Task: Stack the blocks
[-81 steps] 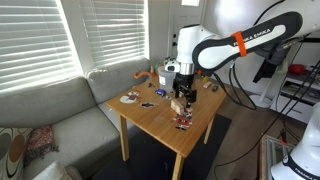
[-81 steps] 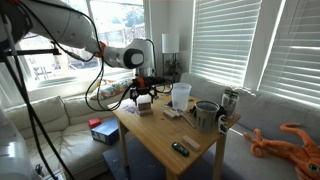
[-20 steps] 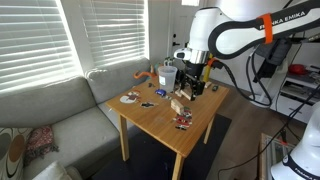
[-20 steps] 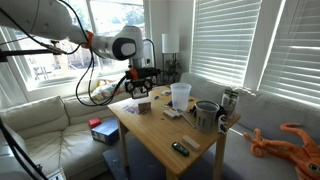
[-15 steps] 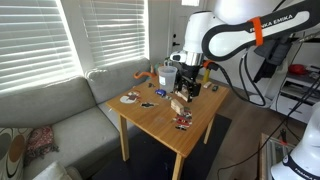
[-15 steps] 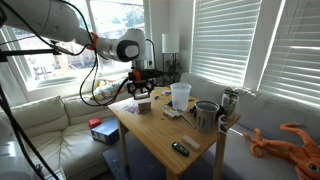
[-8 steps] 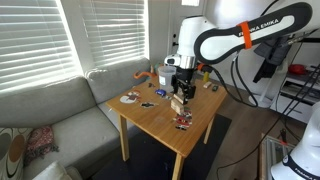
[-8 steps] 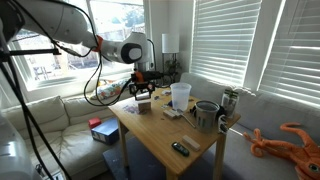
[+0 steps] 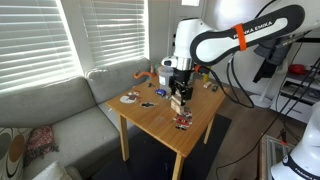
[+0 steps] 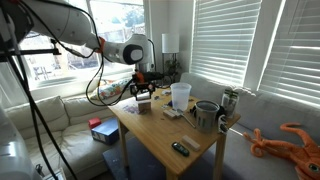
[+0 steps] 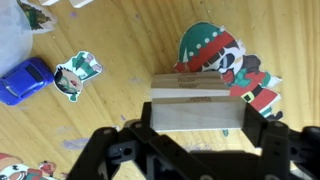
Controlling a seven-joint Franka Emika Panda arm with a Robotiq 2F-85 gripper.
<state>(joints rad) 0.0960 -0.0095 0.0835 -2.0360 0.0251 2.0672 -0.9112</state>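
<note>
In an exterior view the gripper point(image 9: 180, 90) sits low over the table point(image 9: 150, 125). The blocks point(image 9: 180, 101) under it blur into one lump, so no counting them there. In an exterior view the arm point(image 10: 130, 50) crowds them too. Wrist view: the fingers point(image 11: 262, 135) pinch one block point(image 11: 195, 115), and more blocks peek out behind, half hiding one elf sticker point(image 11: 215, 50). There's one blue toy car point(image 11: 25, 80).

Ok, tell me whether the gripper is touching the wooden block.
Touching. The wrist view shows the wooden block pinched in the gripper, no gap on either side.
</note>
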